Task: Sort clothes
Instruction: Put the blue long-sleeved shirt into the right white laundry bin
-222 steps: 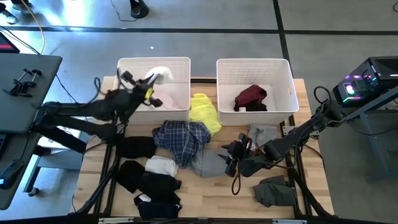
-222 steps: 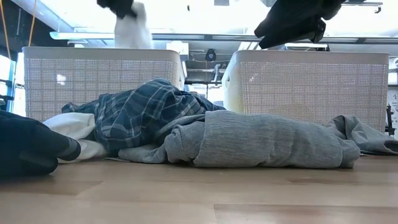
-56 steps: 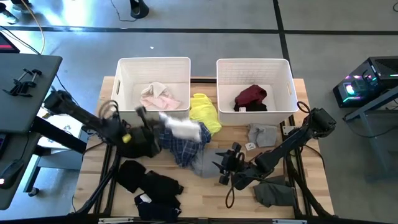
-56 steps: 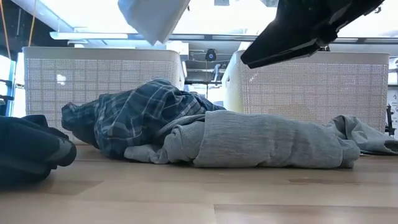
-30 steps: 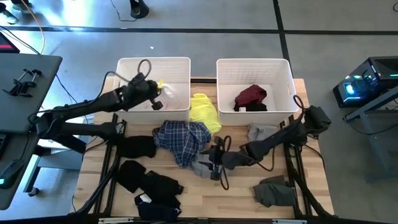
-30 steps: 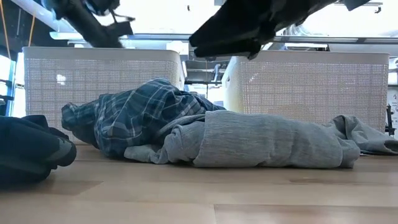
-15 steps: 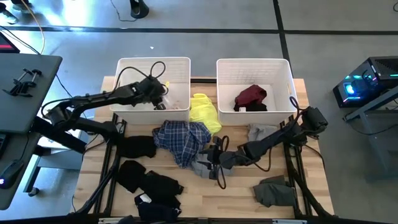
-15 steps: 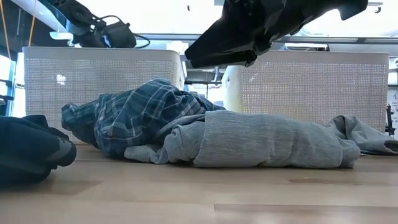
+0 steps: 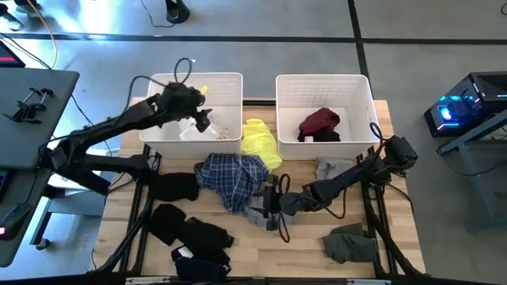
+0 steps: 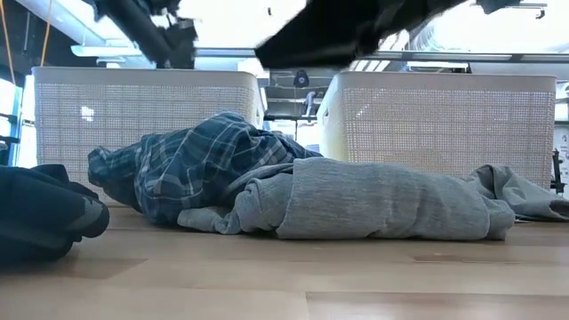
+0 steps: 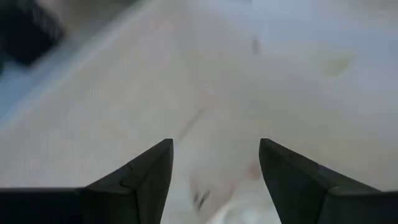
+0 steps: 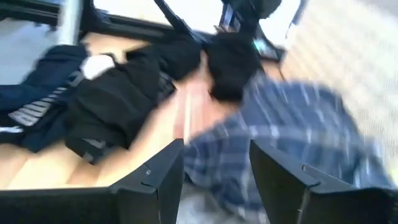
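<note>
My left gripper (image 9: 200,120) (image 11: 214,143) hangs open over the left white bin (image 9: 196,77). Pale white and pink clothes (image 9: 188,131) (image 11: 249,93) lie on the bin's floor beneath it. My right gripper (image 9: 273,209) (image 12: 214,143) is open, low over the grey garment (image 9: 257,214) (image 10: 382,200) at mid-table, beside the blue plaid shirt (image 9: 231,176) (image 12: 280,137). Both garments lie crumpled on the wood. A yellow garment (image 9: 260,141) lies between the bins. A maroon one (image 9: 319,123) is in the right bin (image 9: 322,77).
Several black garments (image 9: 190,233) (image 12: 118,99) lie at the table's near left. A light grey piece (image 9: 337,170) and a dark grey piece (image 9: 348,244) lie on the right. The two bins stand along the far edge. Bare wood shows near the front middle.
My left gripper has stayed over the left bin, coming down lower; it now stands open with the white garment lying in the bin below. My right gripper has shifted left above the grey garment.
</note>
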`<action>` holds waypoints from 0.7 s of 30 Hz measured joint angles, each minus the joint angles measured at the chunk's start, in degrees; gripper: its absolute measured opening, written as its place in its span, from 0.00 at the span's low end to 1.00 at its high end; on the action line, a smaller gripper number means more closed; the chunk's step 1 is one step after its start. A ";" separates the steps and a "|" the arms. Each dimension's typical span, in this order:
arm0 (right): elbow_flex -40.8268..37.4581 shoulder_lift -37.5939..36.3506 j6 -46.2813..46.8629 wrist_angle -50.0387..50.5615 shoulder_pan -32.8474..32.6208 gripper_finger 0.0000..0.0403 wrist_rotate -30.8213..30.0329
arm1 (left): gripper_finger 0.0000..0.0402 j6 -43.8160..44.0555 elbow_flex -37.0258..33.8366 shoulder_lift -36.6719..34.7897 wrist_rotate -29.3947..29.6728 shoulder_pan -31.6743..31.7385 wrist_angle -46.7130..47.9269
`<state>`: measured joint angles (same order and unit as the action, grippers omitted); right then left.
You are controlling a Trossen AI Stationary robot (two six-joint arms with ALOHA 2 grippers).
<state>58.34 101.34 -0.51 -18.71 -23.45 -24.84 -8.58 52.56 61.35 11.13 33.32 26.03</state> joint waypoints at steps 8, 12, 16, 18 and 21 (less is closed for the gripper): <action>5.99 -0.03 -8.75 -0.05 1.38 0.43 0.05 | 0.47 -4.12 -0.02 -9.03 1.58 -16.54 -5.98; 7.95 -0.07 -11.10 0.00 2.80 0.47 0.19 | 0.42 -6.87 -0.02 -9.74 8.89 -26.88 -6.98; 8.49 -0.07 -12.00 0.49 4.85 0.54 1.46 | 0.38 -7.36 -0.04 -8.79 17.15 -36.53 -7.01; 8.49 -0.07 -11.91 1.29 5.94 0.57 1.48 | 0.37 -5.99 -0.05 -7.98 20.59 -40.80 -6.96; 8.49 -0.07 -11.01 2.30 7.65 0.61 1.55 | 0.34 -1.87 -0.07 -6.83 23.88 -46.74 -6.92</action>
<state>66.83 101.27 -11.52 -16.42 -15.80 -23.29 -10.45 52.49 54.52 35.01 -13.42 19.12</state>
